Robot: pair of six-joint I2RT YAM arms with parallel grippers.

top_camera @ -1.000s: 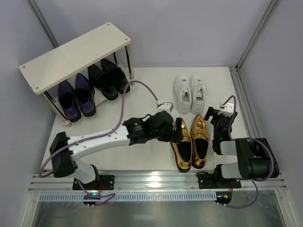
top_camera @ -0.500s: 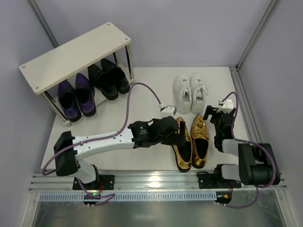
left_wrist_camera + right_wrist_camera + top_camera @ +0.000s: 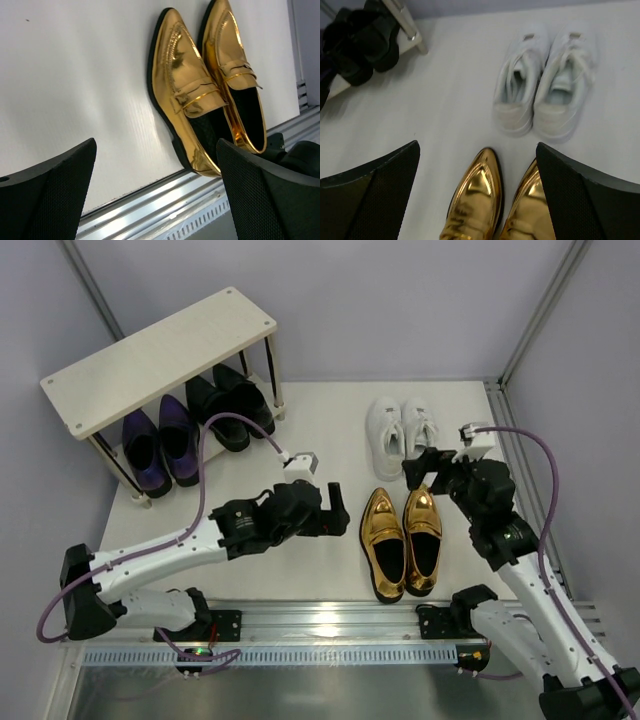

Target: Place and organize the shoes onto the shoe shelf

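Beside the gold loafers (image 3: 402, 545) on the table (image 3: 300, 430), the left claw (image 3: 335, 510) has backed off and the right claw (image 3: 425, 468) now looms over their toes, both spread wide, empty: seemingly a handover.

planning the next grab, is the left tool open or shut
Open. In the left wrist view the left tool has its fingers wide apart, gripping nothing; the gold loafers lie beyond on the table.

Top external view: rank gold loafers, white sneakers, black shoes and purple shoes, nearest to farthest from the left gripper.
1. gold loafers, just right of the left gripper
2. white sneakers, farther back on the right
3. black shoes, right side of the shoe shelf lower tier
4. purple shoes, beside them, leftmost
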